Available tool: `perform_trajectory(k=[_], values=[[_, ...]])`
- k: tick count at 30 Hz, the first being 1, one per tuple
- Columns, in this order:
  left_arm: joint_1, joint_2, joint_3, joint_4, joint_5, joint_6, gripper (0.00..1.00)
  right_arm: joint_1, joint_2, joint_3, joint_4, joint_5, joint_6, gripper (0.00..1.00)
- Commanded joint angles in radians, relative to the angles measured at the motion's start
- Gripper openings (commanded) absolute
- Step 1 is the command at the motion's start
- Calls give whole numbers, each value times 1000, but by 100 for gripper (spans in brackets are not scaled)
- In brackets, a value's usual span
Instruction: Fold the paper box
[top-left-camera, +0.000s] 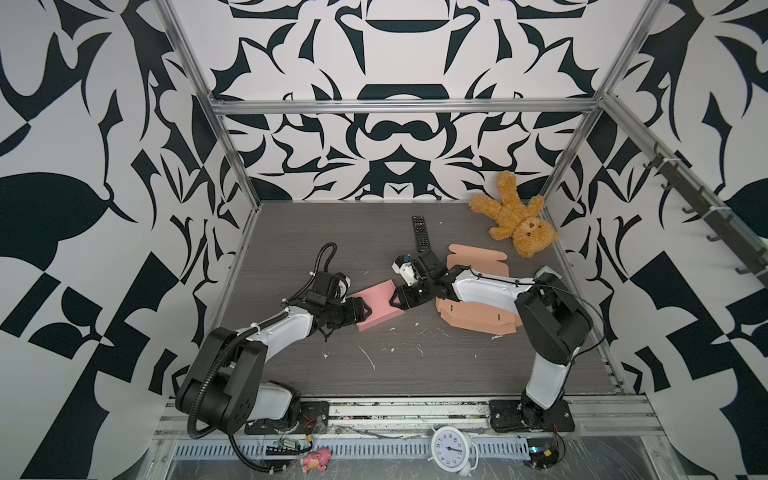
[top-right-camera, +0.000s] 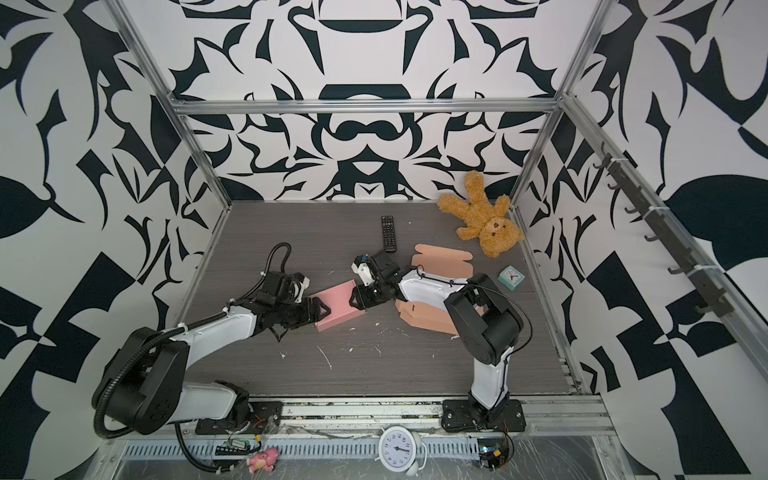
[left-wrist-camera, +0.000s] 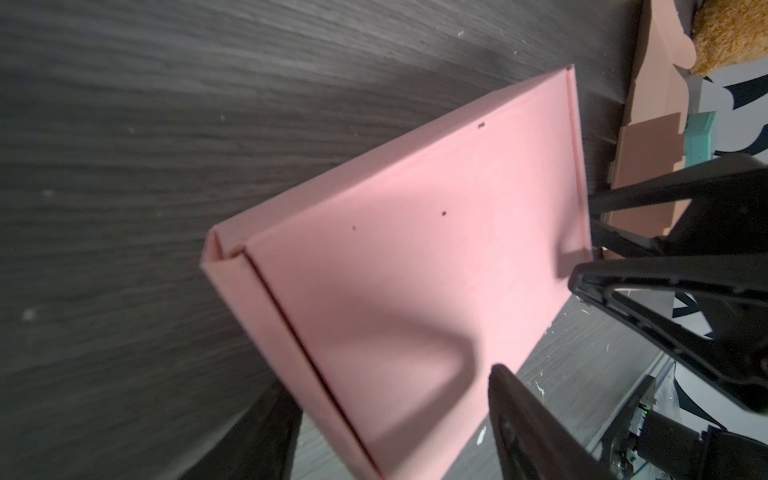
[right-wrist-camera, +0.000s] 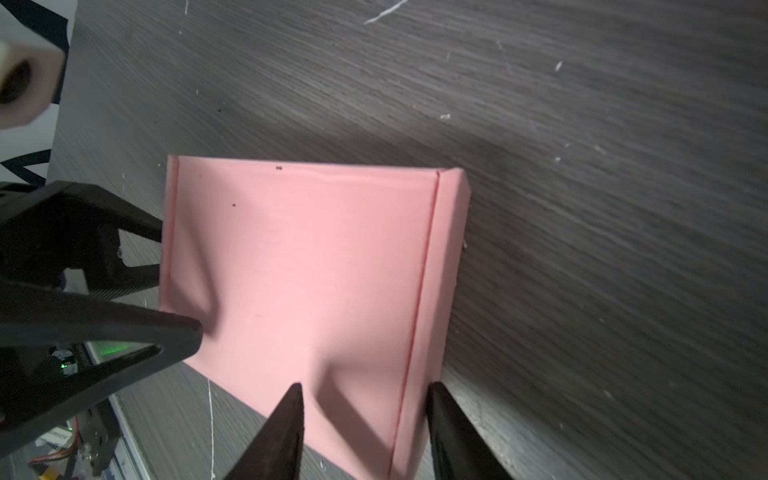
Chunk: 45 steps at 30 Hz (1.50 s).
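A pink paper box (top-left-camera: 376, 305) (top-right-camera: 334, 307), folded shut with its lid down, lies flat near the table's middle. My left gripper (top-left-camera: 360, 316) (top-right-camera: 322, 311) is at its left end. In the left wrist view it (left-wrist-camera: 390, 395) stands open across the box (left-wrist-camera: 415, 249), one finger outside the side wall and the other over the lid. My right gripper (top-left-camera: 397, 301) (top-right-camera: 355, 301) is at the opposite end. In the right wrist view it (right-wrist-camera: 363, 386) is open astride the box's (right-wrist-camera: 311, 270) seamed edge, one finger over the lid and one beside the wall.
Flat brown cardboard blanks (top-left-camera: 478, 322) (top-left-camera: 478, 257) lie under and behind the right arm. A black remote (top-left-camera: 420, 232) and a teddy bear (top-left-camera: 515, 216) are at the back, and a teal clock (top-right-camera: 511, 277) at the right. A white clock (top-left-camera: 449, 449) stands on the front rail. Paper scraps dot the table.
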<state>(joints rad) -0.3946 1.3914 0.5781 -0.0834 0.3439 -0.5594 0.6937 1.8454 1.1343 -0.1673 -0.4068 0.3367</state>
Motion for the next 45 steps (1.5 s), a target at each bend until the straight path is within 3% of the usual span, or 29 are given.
perform_trajectory(k=[1,23,45], values=[[8,33,61,76,87,37,72,27,17,74,69,-89,12,50],[132,223,245,106,116,78,71,-16,216,411,-14,-109,-16,51],[220,502,507,216,158,15,69,-93,440,720,-48,-159,-12,53]])
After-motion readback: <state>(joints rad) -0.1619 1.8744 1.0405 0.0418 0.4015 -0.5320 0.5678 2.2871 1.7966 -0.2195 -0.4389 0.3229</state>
